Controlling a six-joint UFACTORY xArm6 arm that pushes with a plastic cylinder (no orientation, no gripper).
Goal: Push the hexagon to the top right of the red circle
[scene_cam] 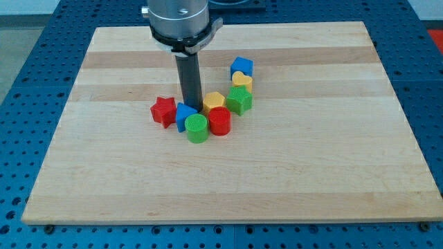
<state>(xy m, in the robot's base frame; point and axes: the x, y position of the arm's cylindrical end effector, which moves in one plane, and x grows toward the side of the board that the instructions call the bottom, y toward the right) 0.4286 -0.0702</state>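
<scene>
The yellow hexagon (214, 102) lies near the board's middle, touching the top edge of the red circle (219, 122), slightly to its upper left. My tip (193, 107) stands just left of the hexagon, between it and the blue triangle-like block (183, 115), and directly above the green circle (196, 128). The rod's very end is partly hidden behind the blue block and the green circle. I cannot tell whether the tip touches the hexagon.
A red star (163, 111) lies left of the blue block. A green star-like block (239, 101) touches the hexagon's right side. Above it are a yellow heart (241, 80) and a blue cube (241, 67). The wooden board (332, 159) ends on a blue perforated table.
</scene>
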